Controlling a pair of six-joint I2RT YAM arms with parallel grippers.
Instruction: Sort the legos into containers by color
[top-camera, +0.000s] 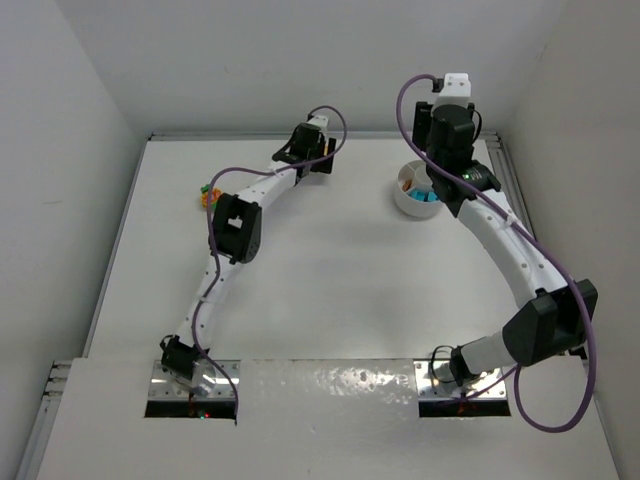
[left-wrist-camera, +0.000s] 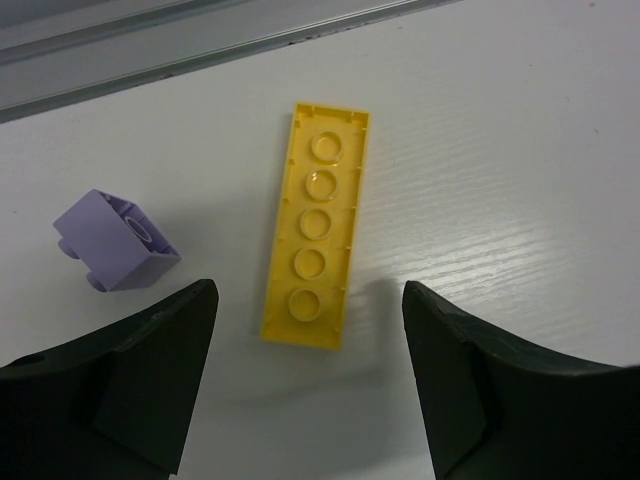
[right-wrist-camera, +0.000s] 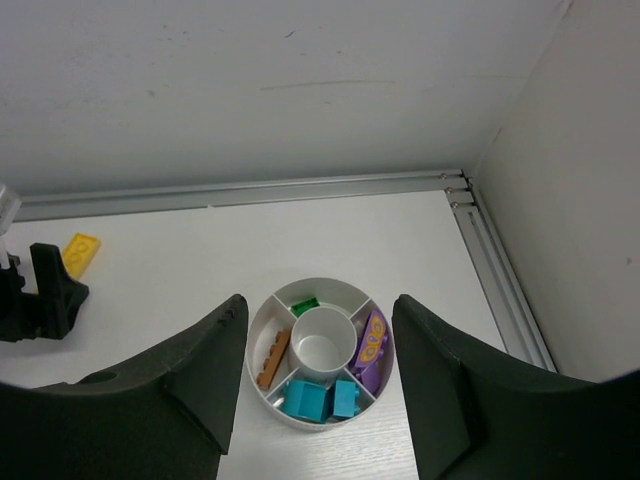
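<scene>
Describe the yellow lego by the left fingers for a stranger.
At the table's far edge, left of the white dish, the left fingers straddle the yellow lego. It is a long flat plate, five studs in one row, unlike the lilac block beside it.

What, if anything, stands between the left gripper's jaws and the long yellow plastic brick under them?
Nothing visible does. The long flat yellow plastic brick lies on the bare white table, between the open jaws of the left gripper. The small purple plastic brick sits off to one side, apart from it.
</scene>
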